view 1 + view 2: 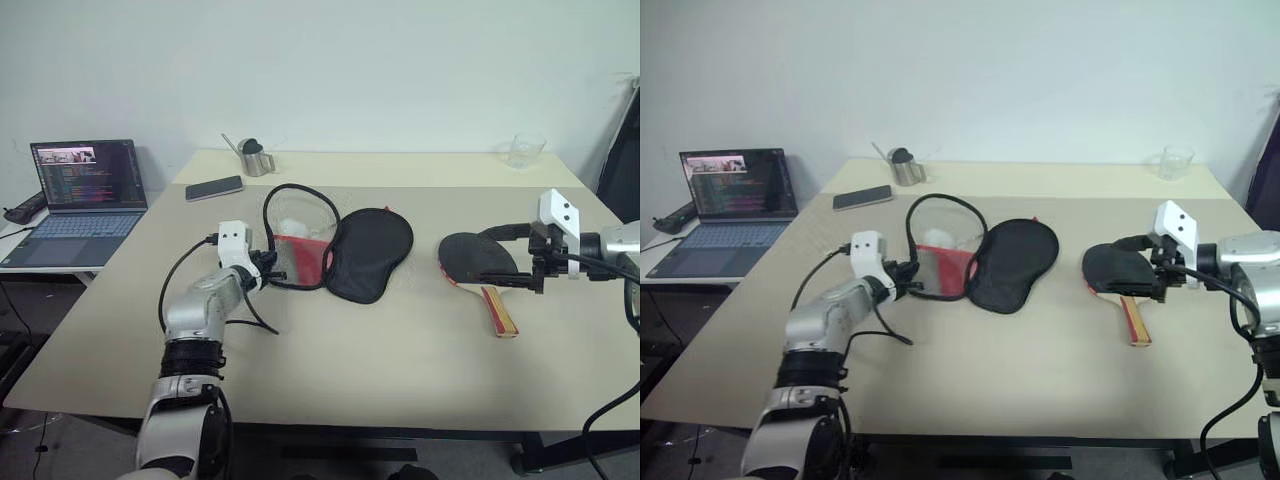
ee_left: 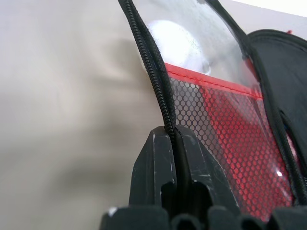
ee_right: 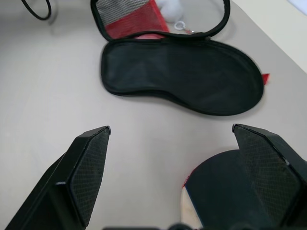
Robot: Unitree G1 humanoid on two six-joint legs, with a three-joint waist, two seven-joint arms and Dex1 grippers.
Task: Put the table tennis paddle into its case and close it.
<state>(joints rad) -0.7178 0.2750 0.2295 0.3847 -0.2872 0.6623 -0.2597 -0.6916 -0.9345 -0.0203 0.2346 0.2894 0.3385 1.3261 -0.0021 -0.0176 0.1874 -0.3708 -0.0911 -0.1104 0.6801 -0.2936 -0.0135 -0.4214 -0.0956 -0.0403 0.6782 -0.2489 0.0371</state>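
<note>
One mesh-panelled fabric case point(image 1: 345, 250), round rubber-faced paddle point(image 1: 480, 260)

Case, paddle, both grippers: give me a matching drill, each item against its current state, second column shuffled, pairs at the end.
Column 1:
1. case
2. table tennis paddle
3. left gripper
4. right gripper

Column 2:
A. fingers spread wide, holding nothing
B. lying flat on the table, black face up, handle toward the robot
C. unzipped, one flap held up, the other flat
D. fingers pinched on the zipper edge of the raised flap

Pairs: 1-C, 2-B, 3-D, 4-A
</note>
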